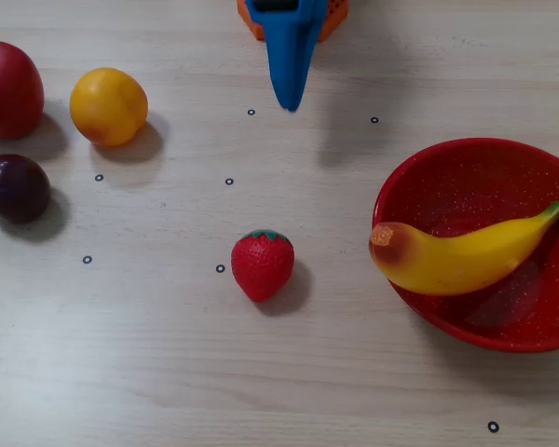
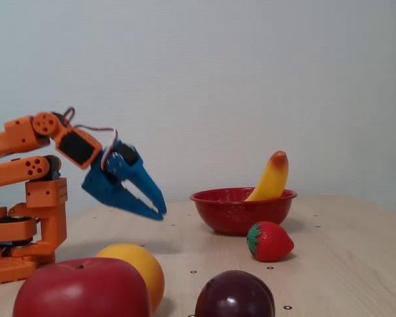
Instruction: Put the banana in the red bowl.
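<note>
The banana (stiff, light, glossy, so likely slippery; best gripped mid-body) lies in the red bowl near the tabletop's right edge, end effector empty, slightly parted.

In a fixed view, the banana is lying in the red bowl, its end overhanging the rim; the strawberry is sitting left of the red bowl.
</note>
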Tool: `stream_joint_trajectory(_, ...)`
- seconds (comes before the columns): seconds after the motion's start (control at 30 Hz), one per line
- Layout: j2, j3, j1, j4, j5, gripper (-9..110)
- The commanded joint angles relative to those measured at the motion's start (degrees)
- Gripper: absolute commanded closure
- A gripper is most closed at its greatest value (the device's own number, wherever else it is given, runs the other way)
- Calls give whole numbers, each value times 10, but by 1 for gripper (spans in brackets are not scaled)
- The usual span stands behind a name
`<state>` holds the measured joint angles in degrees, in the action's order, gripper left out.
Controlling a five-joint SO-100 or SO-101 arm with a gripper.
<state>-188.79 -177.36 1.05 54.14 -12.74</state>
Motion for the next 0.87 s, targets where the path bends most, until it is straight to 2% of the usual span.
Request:
stream_joint_trajectory(0.0, -9, 17, -8, -17, -14, 101)
stream_joint_trajectory(0.83, -9, 17, -16, -16, -9, 101)
